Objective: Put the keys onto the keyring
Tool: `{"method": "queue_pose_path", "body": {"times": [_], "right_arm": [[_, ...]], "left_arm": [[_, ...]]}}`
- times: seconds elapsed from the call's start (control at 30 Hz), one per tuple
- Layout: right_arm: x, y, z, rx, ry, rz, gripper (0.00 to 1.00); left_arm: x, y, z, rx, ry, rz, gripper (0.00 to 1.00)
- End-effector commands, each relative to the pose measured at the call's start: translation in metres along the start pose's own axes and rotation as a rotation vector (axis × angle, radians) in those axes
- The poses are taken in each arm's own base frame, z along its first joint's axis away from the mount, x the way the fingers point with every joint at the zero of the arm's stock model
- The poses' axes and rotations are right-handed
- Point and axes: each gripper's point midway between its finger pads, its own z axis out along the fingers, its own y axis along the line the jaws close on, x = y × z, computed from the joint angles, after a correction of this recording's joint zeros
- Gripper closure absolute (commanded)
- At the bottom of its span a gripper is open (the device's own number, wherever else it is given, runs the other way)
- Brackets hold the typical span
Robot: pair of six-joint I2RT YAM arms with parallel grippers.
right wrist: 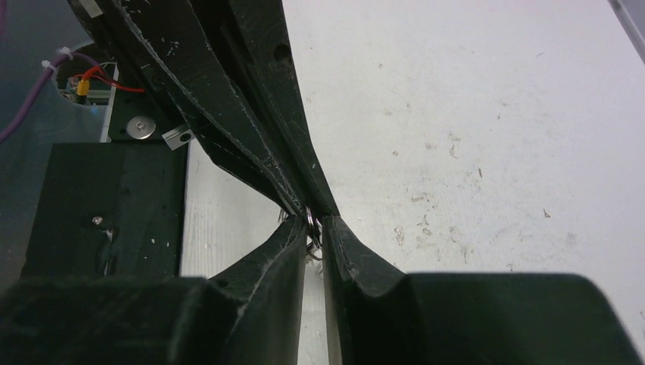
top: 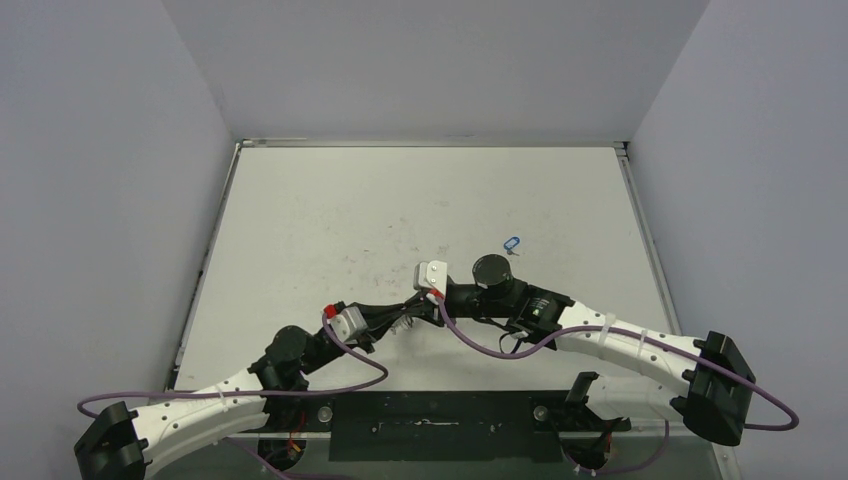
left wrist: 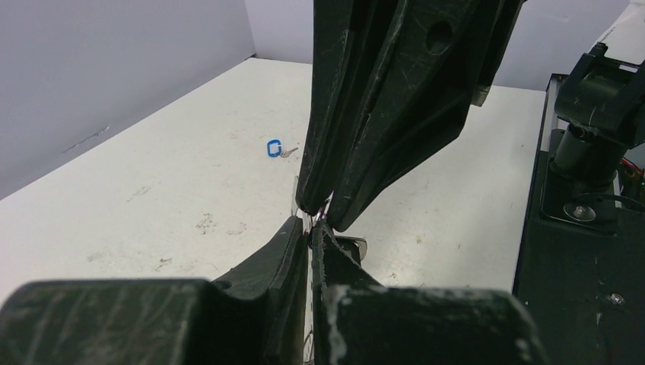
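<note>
Jaws tip to tip; blue key [top: 511, 243] beyond

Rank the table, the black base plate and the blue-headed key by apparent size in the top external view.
1. Table
2. Black base plate, clearly smaller
3. Blue-headed key, tiny

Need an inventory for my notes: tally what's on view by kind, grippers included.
Keys: more than 1, the blue-headed key, loose on the table; others hang where the grippers meet.
Rings: 1, the keyring, pinched where both grippers meet.
Grippers: 2, the left gripper and the right gripper.
Total: more than 4
</note>
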Motion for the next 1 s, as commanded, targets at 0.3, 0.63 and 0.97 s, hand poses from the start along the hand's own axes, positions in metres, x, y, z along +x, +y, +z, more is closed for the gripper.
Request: {"method": "queue_pose_path", "body": {"times": [0.3,0.63,0.97], "right_arm": [[-0.024,-0.008,-0.001,0.011,-0.047,-0.07,1.0],[-0.025,-0.002,-0.016,-0.05,0.073,-0.068,1.0],[-0.025,0.007,-0.018,-0.135,0.185,-0.003,1.0]], "left_arm": [[-0.034,-0.002,0.003,0.012,-0.111,-0.006,1.0],[-0.022,-0.002,-0.002,0.028,0.009,0.067,0.72],[-0.027,-0.006,-0.002,0.082,0.082,0.138,0.64]]}}
